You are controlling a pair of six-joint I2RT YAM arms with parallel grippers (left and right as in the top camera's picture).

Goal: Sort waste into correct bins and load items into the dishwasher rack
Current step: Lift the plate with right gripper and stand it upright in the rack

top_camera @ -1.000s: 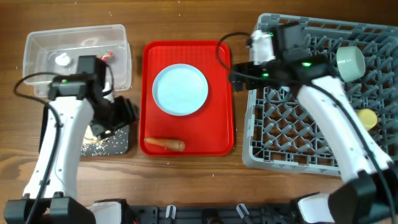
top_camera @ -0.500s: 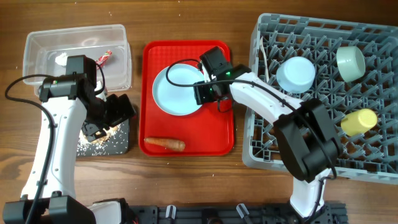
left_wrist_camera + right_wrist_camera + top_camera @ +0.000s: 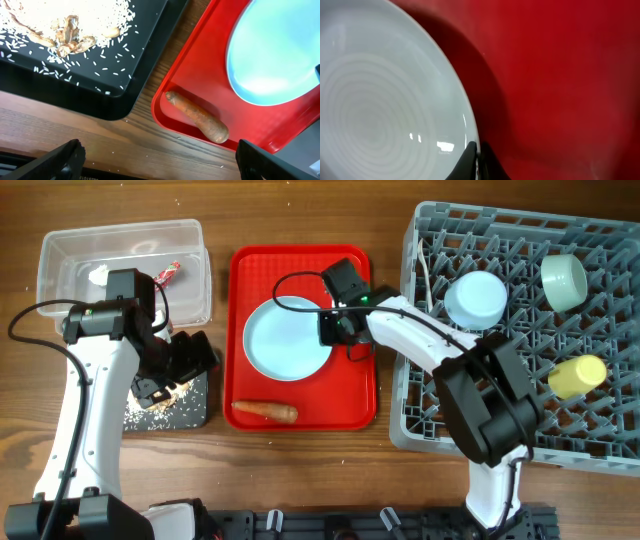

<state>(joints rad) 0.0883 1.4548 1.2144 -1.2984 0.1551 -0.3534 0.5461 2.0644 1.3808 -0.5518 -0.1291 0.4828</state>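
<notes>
Overhead, the plate (image 3: 285,340) is found dragged toward 7 o'clock on the tray (image 3: 240,280), its 3 o'clock rim pinched by the nearly closed right gripper (image 3: 477,152): racking is judged begun. The left gripper (image 3: 160,152) is held spread wide, empty.

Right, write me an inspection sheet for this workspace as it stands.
Surface: wooden table.
Job's things: plate and carrot on the red tray; bowl, green cup and yellow cup in the dish rack; clear bin holds a wrapper; black tray holds rice.
Clutter: nothing seen.
Grippers: left claw open, empty, above the gap between the trays; right claw looks closed on the plate's rim.
Cables: black cable loops over the plate.
Surroundings: black rail along the near edge.
</notes>
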